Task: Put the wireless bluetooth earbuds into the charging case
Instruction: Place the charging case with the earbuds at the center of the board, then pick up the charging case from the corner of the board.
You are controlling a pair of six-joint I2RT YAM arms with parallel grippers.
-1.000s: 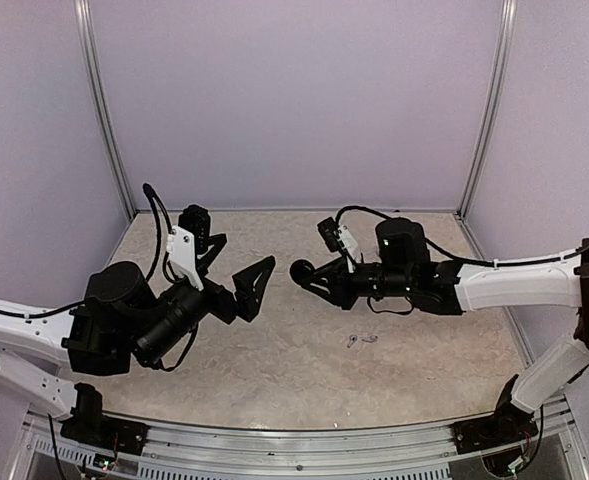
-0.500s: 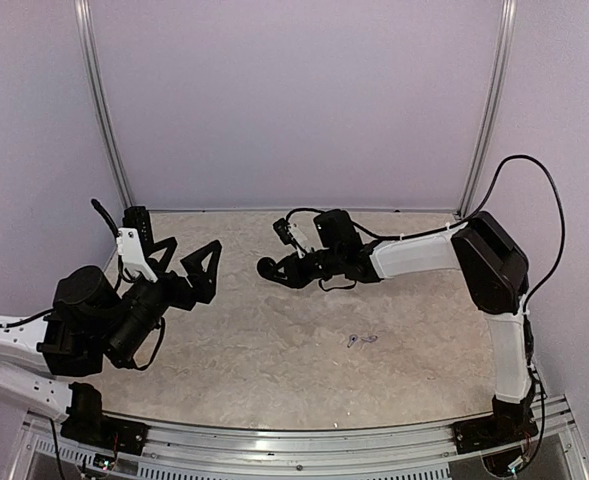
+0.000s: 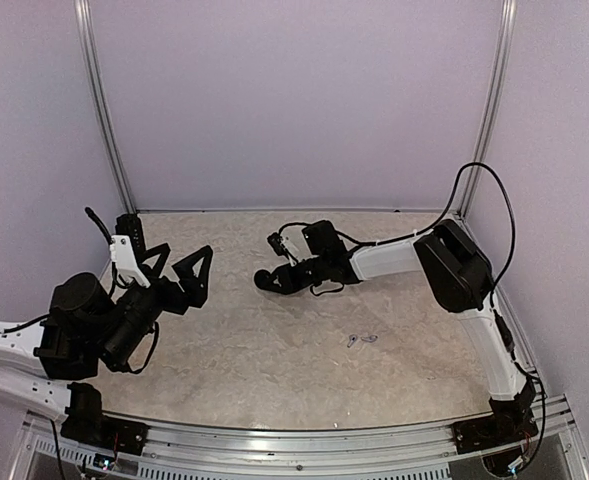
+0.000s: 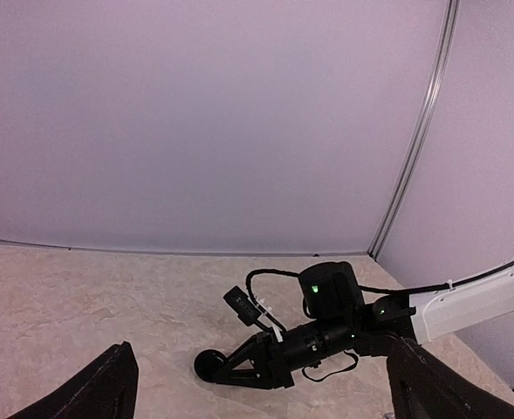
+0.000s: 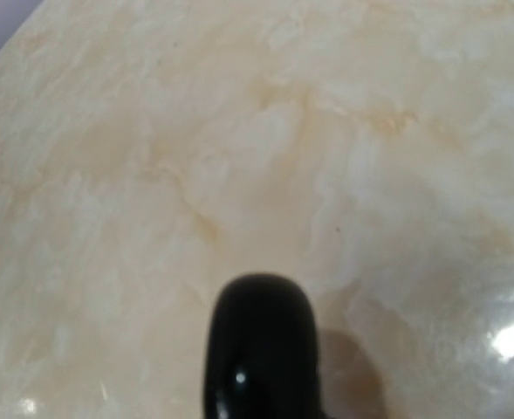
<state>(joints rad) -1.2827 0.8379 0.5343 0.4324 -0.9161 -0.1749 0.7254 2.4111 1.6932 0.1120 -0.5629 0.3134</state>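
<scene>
Two tiny pale earbuds [image 3: 351, 341] [image 3: 370, 338] lie on the beige table, right of centre, and neither gripper is near them. No pale-lavender charging case shows in any view. My right gripper [image 3: 266, 281] reaches far across to the table's middle-left and is shut on a black round disc [image 3: 262, 281]. It holds the disc low over the surface. The disc also shows in the left wrist view [image 4: 211, 367] and the right wrist view [image 5: 261, 345]. My left gripper [image 3: 187, 255] is open and empty at the far left, its fingers [image 4: 108, 388] pointing toward the right gripper.
The marbled beige table [image 3: 274, 360] is enclosed by lavender walls with metal corner posts [image 3: 104, 130] [image 3: 486, 120]. The right arm's white link [image 3: 384, 260] and its cable [image 3: 474, 175] span the back right.
The right arm has stretched out leftward and farther back, carrying the black disc. The left arm has drawn back to the left with its gripper still open. The earbuds have not moved.
</scene>
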